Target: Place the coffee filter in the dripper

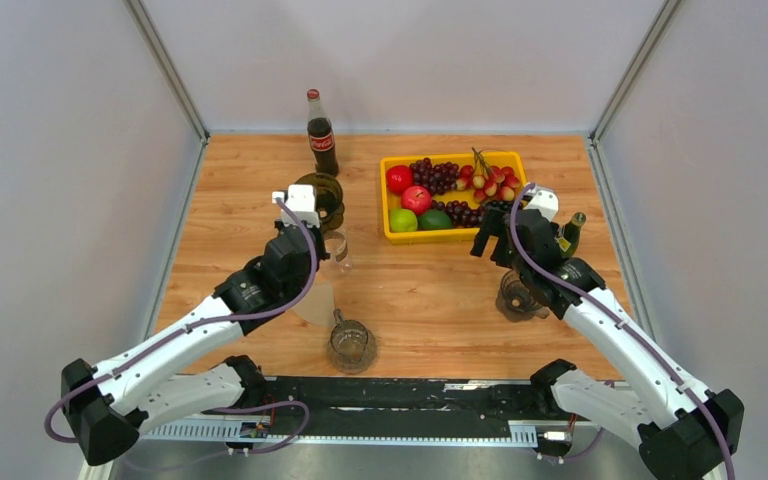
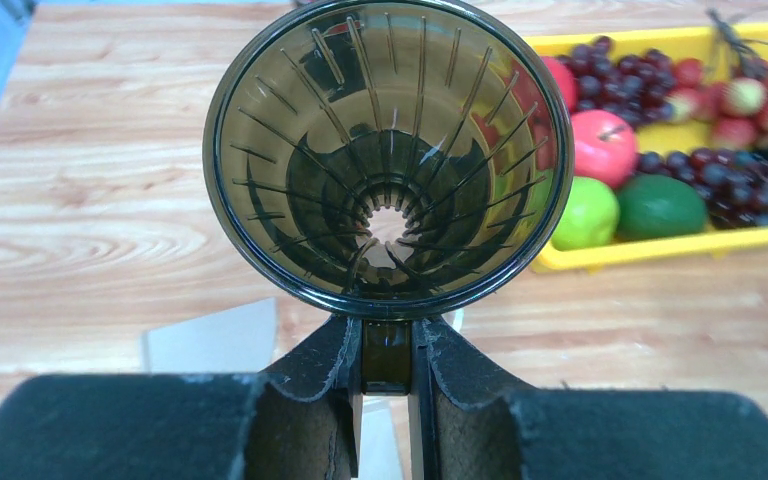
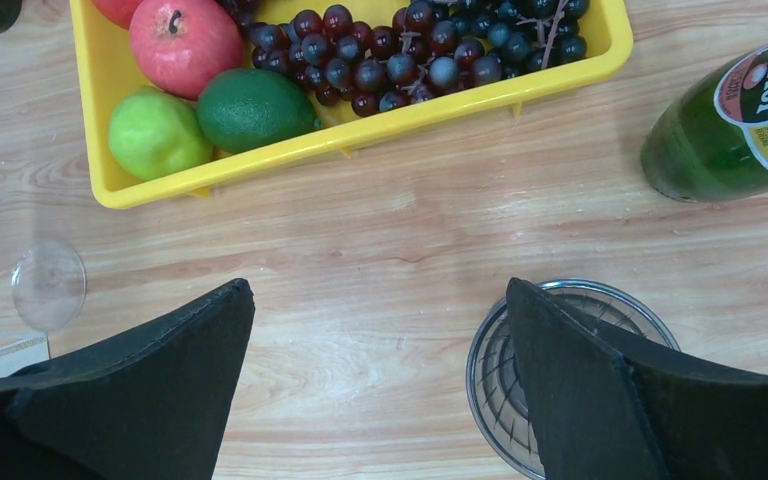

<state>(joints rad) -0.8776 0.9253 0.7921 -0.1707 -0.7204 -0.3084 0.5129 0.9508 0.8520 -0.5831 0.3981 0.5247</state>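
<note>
With the left pincer point(image 2: 387, 350) clamped on the tab of the dark dripper point(image 2: 388, 160), the pale coffee filter point(image 1: 315, 302) lies on the counter point(image 1: 430, 310) at the overhead frame's centre-left — under that arm, well left of the right pincer point(image 3: 375, 300) (jaws wide apart, empty).

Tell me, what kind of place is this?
Probably a robot test booth, not a kitchen: plain grey walls box in a wooden table, a left arm and a right arm are mounted at its near edge, and a yellow fruit tray sits like a prop.
</note>
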